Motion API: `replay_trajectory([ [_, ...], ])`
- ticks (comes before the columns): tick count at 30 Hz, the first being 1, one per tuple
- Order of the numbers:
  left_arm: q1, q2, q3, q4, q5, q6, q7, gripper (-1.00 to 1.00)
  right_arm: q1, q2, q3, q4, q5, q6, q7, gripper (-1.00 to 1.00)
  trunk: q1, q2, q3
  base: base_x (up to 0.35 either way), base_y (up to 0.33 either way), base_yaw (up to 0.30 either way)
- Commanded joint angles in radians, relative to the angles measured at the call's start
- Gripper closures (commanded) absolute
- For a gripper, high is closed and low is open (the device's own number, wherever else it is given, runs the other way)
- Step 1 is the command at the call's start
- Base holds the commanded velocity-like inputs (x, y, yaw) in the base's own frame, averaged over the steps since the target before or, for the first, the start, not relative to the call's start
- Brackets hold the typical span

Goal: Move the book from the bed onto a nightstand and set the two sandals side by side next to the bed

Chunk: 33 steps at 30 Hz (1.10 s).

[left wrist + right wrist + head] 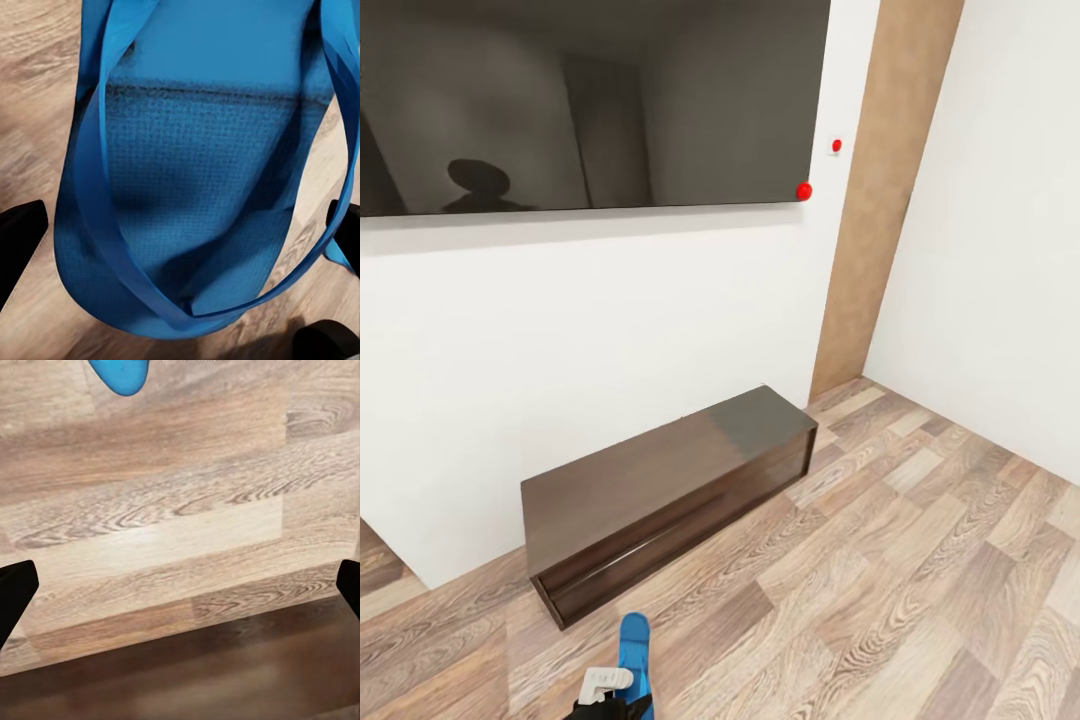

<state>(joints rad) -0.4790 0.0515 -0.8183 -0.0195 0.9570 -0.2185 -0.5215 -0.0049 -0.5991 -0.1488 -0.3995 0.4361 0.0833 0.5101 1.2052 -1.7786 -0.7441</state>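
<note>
A bright blue sandal (635,655) is raised above the wood-plank floor at the bottom of the head view, held by my left gripper (607,690). In the left wrist view, the sandal's sole and strap (195,172) span the whole gap between the two dark fingers (19,240) of the left gripper (187,247). My right gripper (180,600) is open over bare floor, with its fingertips (15,596) far apart. The tip of a blue sandal (120,375) shows beyond it. The book, the bed and the nightstand are out of view.
A long dark glossy bench-like unit (660,490) stands against the white wall under a large black wall screen (590,100). A brown door frame (880,200) rises at the right corner. Wood-plank floor (900,580) stretches to the right and front.
</note>
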Motion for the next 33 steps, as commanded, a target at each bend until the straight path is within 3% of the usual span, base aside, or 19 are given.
replay_trajectory([
  [1,0.000,0.000,-0.008,0.000,0.006,-0.004,-0.002,1.00,0.000,0.001,-0.008,-0.002,0.006,0.006,0.008,-1.00,0.000,0.000,-0.001,0.024,0.009,0.006],
  [22,0.000,0.000,-0.008,0.000,0.006,-0.004,-0.003,1.00,0.000,0.001,-0.008,-0.002,0.007,0.004,0.008,-1.00,0.000,0.000,-0.001,0.002,0.001,0.251],
  [27,0.000,-0.001,-0.008,0.000,0.006,-0.004,-0.003,1.00,0.000,0.001,-0.009,-0.002,0.007,0.004,0.008,-1.00,0.000,0.000,-0.001,-0.024,0.000,0.057],
  [33,-0.001,-0.001,-0.008,0.000,0.006,-0.004,-0.003,1.00,0.000,0.001,-0.009,-0.002,0.007,0.004,0.008,-1.00,0.000,0.000,-0.001,-0.292,0.000,0.004],
])
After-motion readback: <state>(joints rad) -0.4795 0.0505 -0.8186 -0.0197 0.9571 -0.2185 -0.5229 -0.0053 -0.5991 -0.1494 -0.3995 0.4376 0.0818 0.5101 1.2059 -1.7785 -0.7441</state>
